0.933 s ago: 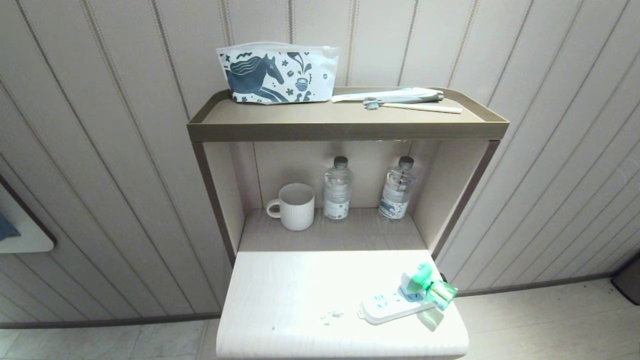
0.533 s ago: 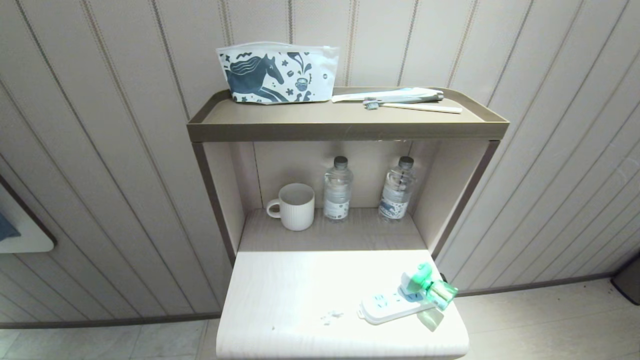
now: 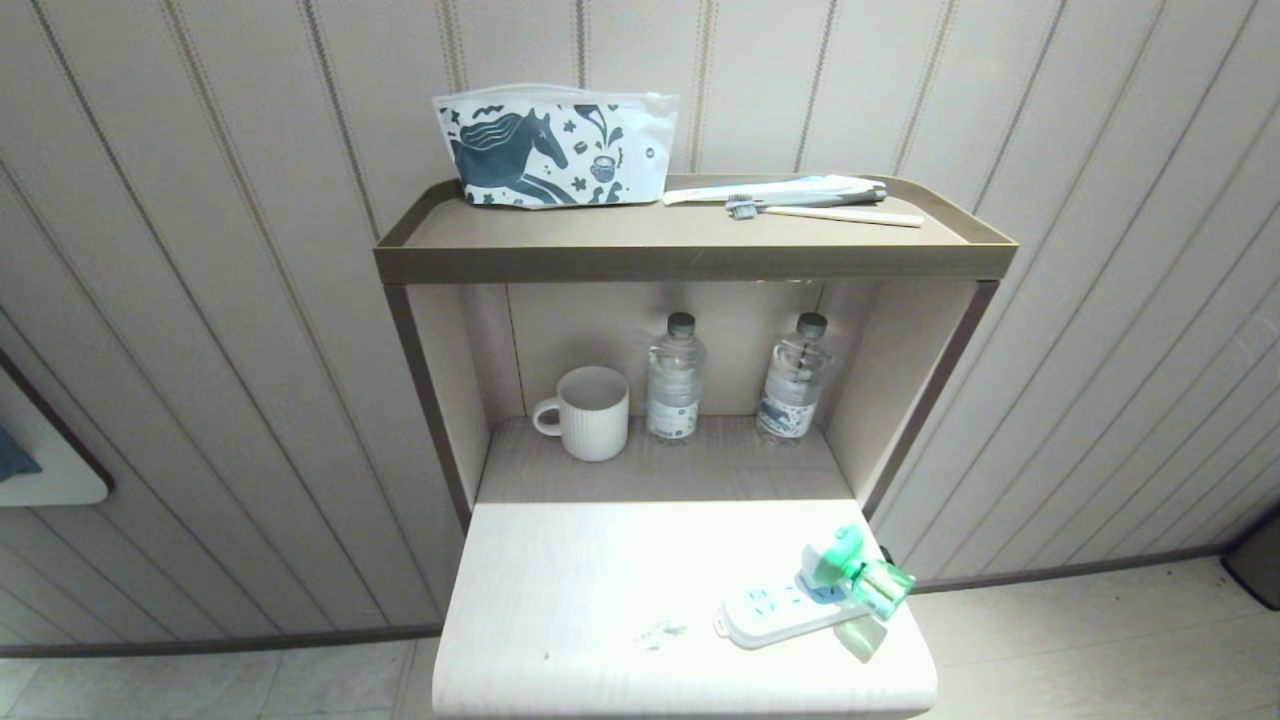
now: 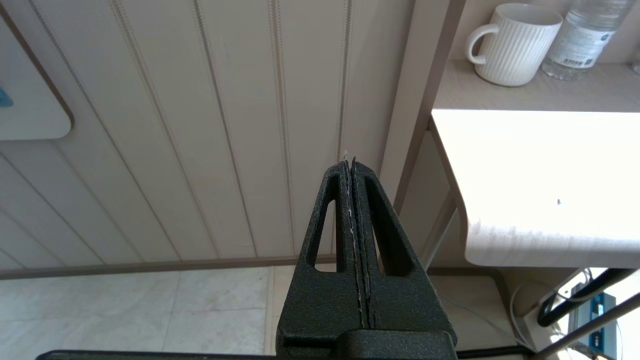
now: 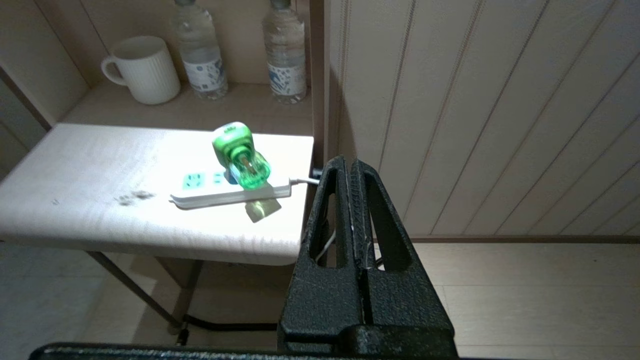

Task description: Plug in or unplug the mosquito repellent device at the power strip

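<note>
Zero arms in the head view; the device [image 3: 856,572] sits plugged into the strip [image 3: 775,612], table's near right. Left gripper [image 4: 352,167] is closed, empty, off to the left. Right gripper [image 5: 350,167], closed and empty, is nearer: device lies ahead-left, strip running left-right.

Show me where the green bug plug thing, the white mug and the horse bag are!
mosquito repellent device [image 5: 240,155], right wrist view, on its green bottle and cap.
white ribbed mug [image 3: 593,415], head view, on its side wall.
horse-print pouch [image 3: 555,148], head view, on the printed front.
</note>
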### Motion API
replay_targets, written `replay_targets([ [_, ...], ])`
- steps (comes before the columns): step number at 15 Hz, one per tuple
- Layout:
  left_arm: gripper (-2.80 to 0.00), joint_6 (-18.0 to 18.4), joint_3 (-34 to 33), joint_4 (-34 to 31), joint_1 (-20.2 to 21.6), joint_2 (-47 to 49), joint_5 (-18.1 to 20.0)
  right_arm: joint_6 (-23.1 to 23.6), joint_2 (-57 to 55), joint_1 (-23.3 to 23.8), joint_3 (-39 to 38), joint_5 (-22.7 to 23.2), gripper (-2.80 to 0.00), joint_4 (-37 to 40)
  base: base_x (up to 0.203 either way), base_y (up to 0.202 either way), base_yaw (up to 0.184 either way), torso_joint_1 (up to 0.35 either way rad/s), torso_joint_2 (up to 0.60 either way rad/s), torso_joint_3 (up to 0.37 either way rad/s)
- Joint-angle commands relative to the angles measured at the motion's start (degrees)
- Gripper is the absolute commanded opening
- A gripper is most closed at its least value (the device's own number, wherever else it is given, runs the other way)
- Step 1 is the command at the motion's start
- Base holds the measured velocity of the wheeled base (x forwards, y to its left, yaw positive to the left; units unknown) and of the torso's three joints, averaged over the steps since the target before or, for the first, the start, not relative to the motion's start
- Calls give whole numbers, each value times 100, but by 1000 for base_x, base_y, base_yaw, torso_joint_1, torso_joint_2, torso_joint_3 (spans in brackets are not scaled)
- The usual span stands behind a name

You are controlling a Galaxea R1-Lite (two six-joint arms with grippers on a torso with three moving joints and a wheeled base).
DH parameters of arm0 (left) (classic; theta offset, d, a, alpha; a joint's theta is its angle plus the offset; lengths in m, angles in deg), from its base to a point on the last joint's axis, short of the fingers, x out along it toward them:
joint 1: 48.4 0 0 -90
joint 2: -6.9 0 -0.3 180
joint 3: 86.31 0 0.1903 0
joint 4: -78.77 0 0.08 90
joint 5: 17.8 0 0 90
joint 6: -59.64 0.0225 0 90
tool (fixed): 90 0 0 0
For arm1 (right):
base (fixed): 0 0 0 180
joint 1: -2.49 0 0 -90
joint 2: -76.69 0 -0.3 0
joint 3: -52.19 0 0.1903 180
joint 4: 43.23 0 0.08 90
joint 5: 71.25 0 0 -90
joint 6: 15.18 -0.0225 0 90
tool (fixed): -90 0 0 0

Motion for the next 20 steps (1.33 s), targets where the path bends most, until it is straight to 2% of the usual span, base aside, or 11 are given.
replay_targets([
  [1,-280,1,-1,-8,-2,8,-3,-97,-1629,-75,1024,114,-280,107,0,0,0,0,0,0],
  [4,-280,1,5,-8,-2,8,-3,-233,-3216,-339,2399,711,-280,485,0,0,0,0,0,0],
  [6,-280,1,8,-8,-2,8,-3,-239,-4175,-760,3577,1105,-280,1466,0,0,0,0,0,0],
  [7,-280,1,-1,-8,-2,8,-3,-132,-4583,-1178,4056,1234,-280,2163,0,0,0,0,0,0],
  [8,-280,1,-1,-8,-2,8,-3,175,-4954,-1582,4401,1311,-280,2860,0,0,0,0,0,0],
  [10,-280,1,5,-8,-2,8,-3,1400,-5477,-1868,4637,1389,-280,3653,0,0,0,0,0,0],
  [12,-280,1,8,-8,-2,8,-3,1717,-5916,-1970,4585,1206,-280,3777,0,0,0,0,0,0],
  [17,-280,1,8,-16,-2,8,-3,1835,-7067,-1947,5017,837,-280,3809,0,0,0,0,0,0],
  [20,-280,1,8,-17,-2,8,-3,2151,-7662,-1947,5571,220,-280,3875,0,0,0,0,0,0],
])
